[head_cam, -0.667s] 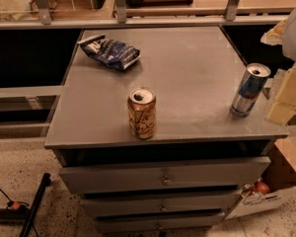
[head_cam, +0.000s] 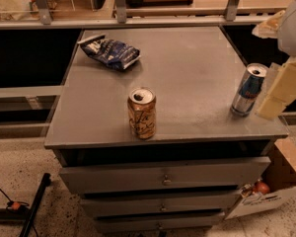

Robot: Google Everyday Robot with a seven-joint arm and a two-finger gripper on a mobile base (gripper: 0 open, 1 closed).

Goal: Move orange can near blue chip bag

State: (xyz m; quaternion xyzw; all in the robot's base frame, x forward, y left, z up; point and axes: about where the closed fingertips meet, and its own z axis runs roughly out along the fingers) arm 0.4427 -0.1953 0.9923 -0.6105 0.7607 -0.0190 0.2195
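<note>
Far to the gripper's left, at the back corner of the grey drawer cabinet [head_cam: 197,58], the blue chip bag [head_cam: 111,52] lies crumpled. The orange can [head_cam: 142,112] stands upright near the front edge, well apart from the bag and well to the left of the gripper, touching neither. Its silver top shows a dark opening; what is inside cannot be seen. A slim blue-and-silver can [head_cam: 248,89] stands upright just beside the gripper, on its left. The gripper [head_cam: 278,93] hangs at the cabinet's right edge, cream-coloured, holding nothing that I can see; whether it is spread or closed, I cannot tell. Below it on the floor sits a cardboard box [head_cam: 286,174] with something reddish in it.
</note>
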